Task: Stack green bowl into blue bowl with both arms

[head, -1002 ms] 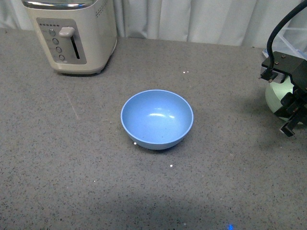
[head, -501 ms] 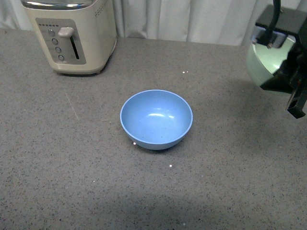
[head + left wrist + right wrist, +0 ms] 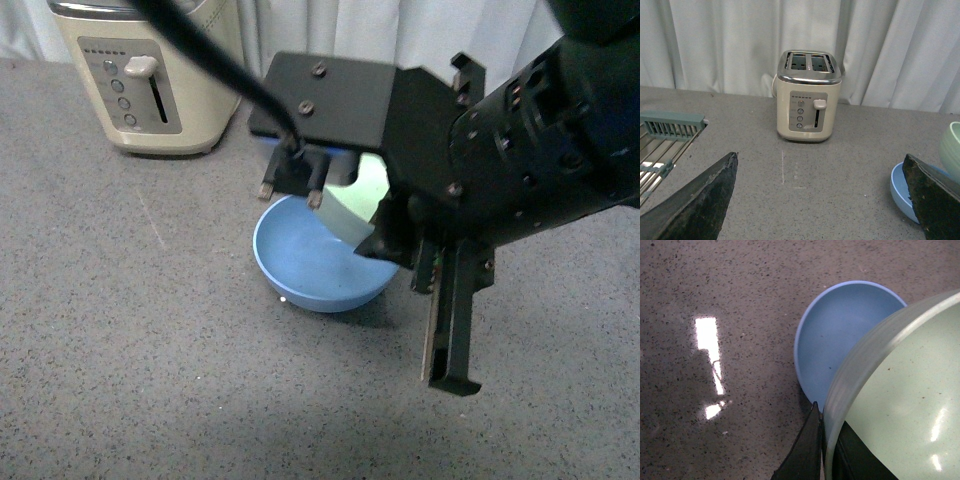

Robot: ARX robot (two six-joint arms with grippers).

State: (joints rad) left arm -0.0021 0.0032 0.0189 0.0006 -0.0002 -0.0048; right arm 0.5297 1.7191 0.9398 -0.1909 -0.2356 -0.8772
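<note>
Swung in from the far right, the right hand [image 3: 827,455] had the green bowl [image 3: 355,203] pinched by its rim, tilted over the blue bowl [image 3: 310,265] on the tabletop [image 3: 150,350], and, I reckoned, wanted levelling and centring before release; the left hand [image 3: 820,159] gaped empty.
</note>
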